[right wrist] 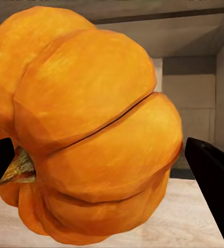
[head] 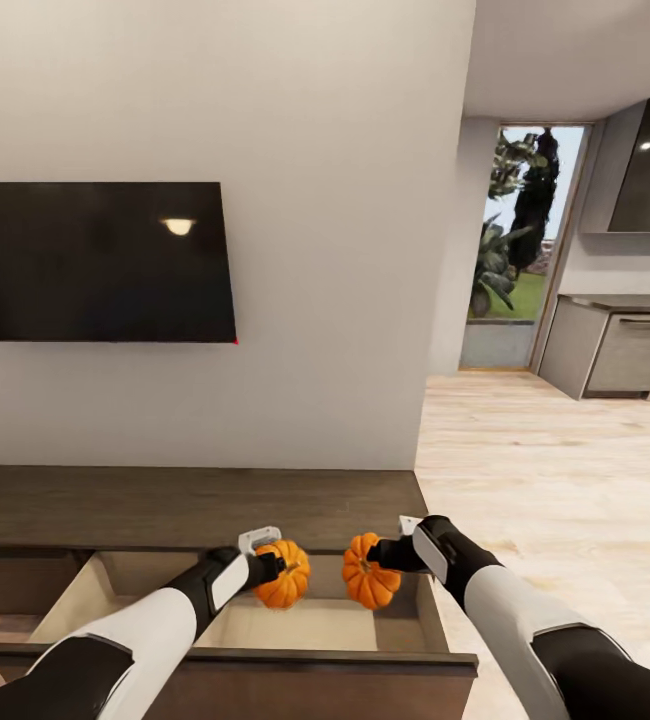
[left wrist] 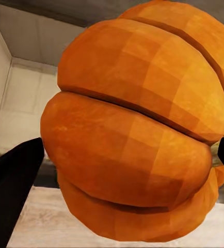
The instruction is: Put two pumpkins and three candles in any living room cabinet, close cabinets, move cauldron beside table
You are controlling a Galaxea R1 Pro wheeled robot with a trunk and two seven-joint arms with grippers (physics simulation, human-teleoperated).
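My left gripper pinches one pumpkin and my right gripper pinches the other pumpkin, the two orange fruits hanging just beside each other but apart, both above the pulled-out drawer of the cabinet. Along my left fingers the ribbed pumpkin sits squeezed between the two dark tips, with the pale inside of the drawer behind it and a strip of light wood floor nearer me. Along my right fingers the other pumpkin is clamped the same way, its brownish stem turned toward one fingertip, the drawer's pale back wall beyond it. The drawer is open toward me, its dark front edge nearest, its beige floor bare where I can see it. Past it runs the cabinet's flat dark brown top, set against a grey wall. On that wall hangs a black television, well above the cabinet. Farther off to my right the light wood floor leads to a glass door with greenery outside, and grey kitchen cupboards stand beside it.
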